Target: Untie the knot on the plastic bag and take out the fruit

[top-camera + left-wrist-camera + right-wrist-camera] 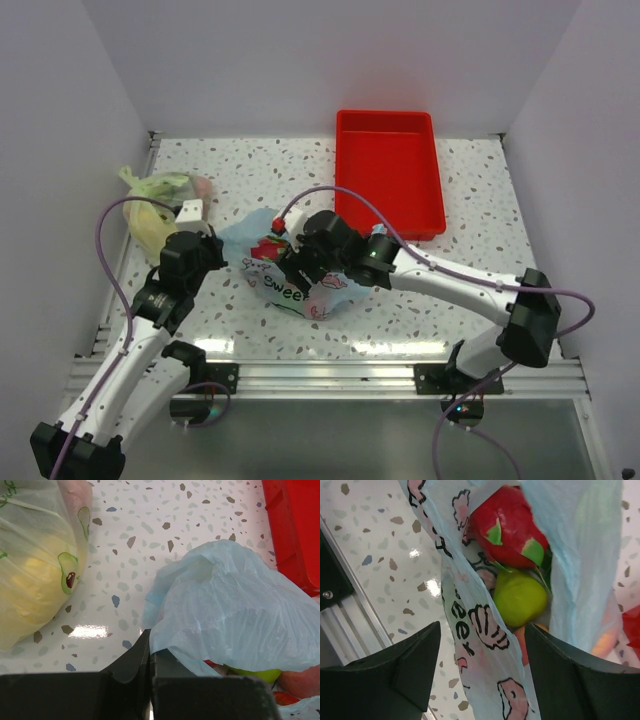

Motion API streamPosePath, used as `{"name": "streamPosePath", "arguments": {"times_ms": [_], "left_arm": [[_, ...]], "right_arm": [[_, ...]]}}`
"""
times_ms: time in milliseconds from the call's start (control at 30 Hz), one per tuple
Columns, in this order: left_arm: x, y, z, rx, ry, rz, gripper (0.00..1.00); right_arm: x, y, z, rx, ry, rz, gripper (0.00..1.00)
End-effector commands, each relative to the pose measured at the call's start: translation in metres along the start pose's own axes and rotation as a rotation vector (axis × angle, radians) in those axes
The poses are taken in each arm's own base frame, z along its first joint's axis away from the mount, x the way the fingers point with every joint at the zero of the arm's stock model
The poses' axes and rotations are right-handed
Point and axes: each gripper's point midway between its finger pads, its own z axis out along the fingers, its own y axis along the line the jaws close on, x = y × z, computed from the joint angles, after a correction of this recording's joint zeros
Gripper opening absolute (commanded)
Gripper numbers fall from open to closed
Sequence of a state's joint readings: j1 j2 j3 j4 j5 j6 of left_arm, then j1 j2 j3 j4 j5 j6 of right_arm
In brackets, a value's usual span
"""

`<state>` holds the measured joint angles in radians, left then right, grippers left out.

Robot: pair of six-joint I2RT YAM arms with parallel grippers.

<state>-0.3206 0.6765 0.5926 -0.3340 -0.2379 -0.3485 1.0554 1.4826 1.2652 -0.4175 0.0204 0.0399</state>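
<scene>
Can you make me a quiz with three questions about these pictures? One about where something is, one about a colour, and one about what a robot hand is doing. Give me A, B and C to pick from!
1. Where is the red tray from the blue bag?
A. Farther from the arms, to the right.
B. Nearer the arms, to the left.
C. Under it.

2. What colour is the round fruit just below the dragon fruit?
A. Blue.
B. Green.
C. Black.

3. How is the right gripper?
A. Shut on the tray.
B. Shut on nothing.
C. Open, with the bag between its fingers.

Answers:
1 A: the top view shows the tray farther back and to the right of the bag.
2 B: the right wrist view shows it yellow-green.
3 C: its fingers stand wide apart with the bag's printed film between them.
</scene>
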Motion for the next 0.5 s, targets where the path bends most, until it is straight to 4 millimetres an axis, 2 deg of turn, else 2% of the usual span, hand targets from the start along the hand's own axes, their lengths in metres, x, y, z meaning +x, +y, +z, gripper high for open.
{"name": "streamPosePath", "arguments": {"times_ms": [0, 100, 167, 200, 233, 300, 333, 400, 433, 467], "left_arm": [[-0.012, -0.005, 0.001, 0.031, -0.048, 0.008, 0.0], [-0.014, -0.006, 0.0, 0.034, -0.054, 0.008, 0.0], [-0.014, -0.006, 0.0, 0.034, -0.054, 0.006, 0.0], [-0.013, -0.005, 0.001, 0.032, -0.05, 0.009, 0.0], [-0.012, -0.005, 0.001, 0.028, -0.048, 0.009, 0.0], [-0.01, -0.003, 0.003, 0.02, -0.036, 0.011, 0.0], [-0.009, -0.003, 0.004, 0.017, -0.032, 0.012, 0.0], [-0.009, -0.003, 0.004, 0.016, -0.029, 0.012, 0.0], [-0.008, -0.003, 0.004, 0.014, -0.027, 0.01, 0.0], [-0.008, -0.003, 0.004, 0.013, -0.026, 0.012, 0.0]], "right_arm": [[-0.008, 0.019, 0.023, -0.079, -0.061, -0.038, 0.71], [0.011, 0.035, 0.04, -0.125, -0.002, -0.095, 0.67], [0.024, 0.053, 0.044, -0.174, 0.031, -0.15, 0.64], [0.032, 0.061, 0.048, -0.189, 0.047, -0.17, 0.54], [0.037, 0.08, 0.047, -0.228, 0.053, -0.218, 0.47], [0.05, 0.1, 0.048, -0.281, 0.08, -0.259, 0.37], [0.059, 0.117, 0.046, -0.323, 0.096, -0.293, 0.26], [0.074, 0.137, 0.045, -0.384, 0.131, -0.328, 0.17], [0.089, 0.151, 0.047, -0.417, 0.169, -0.365, 0.09], [0.101, 0.157, 0.045, -0.442, 0.209, -0.381, 0.05]]}}
